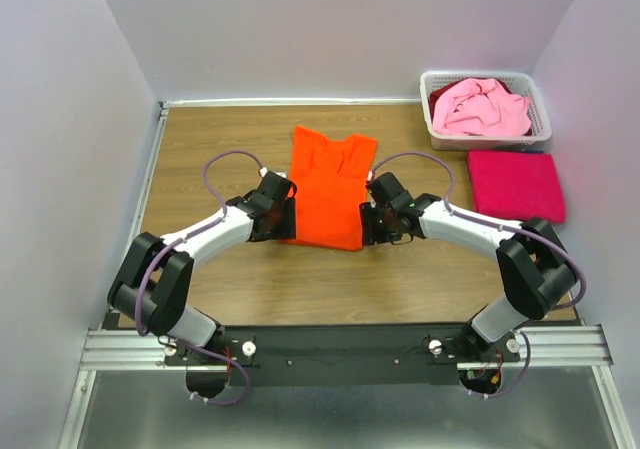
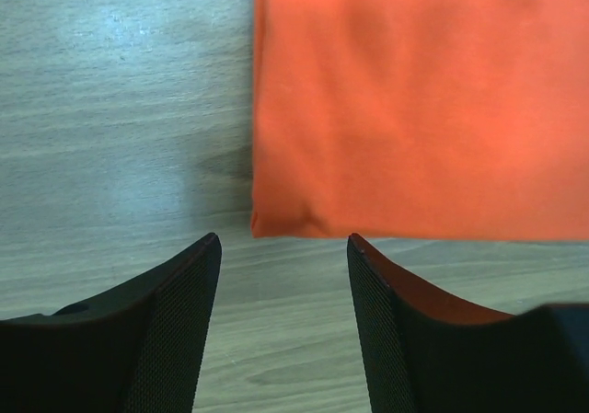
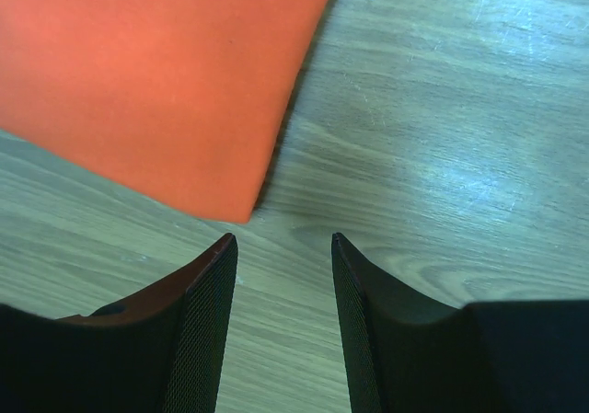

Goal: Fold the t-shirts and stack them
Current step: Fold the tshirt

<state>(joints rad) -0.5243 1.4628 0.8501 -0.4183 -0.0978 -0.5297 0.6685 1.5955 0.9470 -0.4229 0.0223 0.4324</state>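
Orange t-shirt (image 1: 328, 191) at the middle of the table (image 1: 200, 149), folded into a long strip, far end uneven, near end square. Soft, light, limp cloth by the look of it: likely to sag and fall open if lifted by one layer, so best taken at the two near corners, all layers pinched together. Left gripper (image 2: 283, 240) just short of the near left corner, jaws apart, empty. Right gripper (image 3: 281, 238) just short of the near right corner, jaws likewise apart, empty. Magenta-red t-shirt (image 1: 516, 184) folded flat at the right. White basket (image 1: 490, 141) just behind it, holding the pale pink t-shirt (image 1: 480, 107), crumpled.
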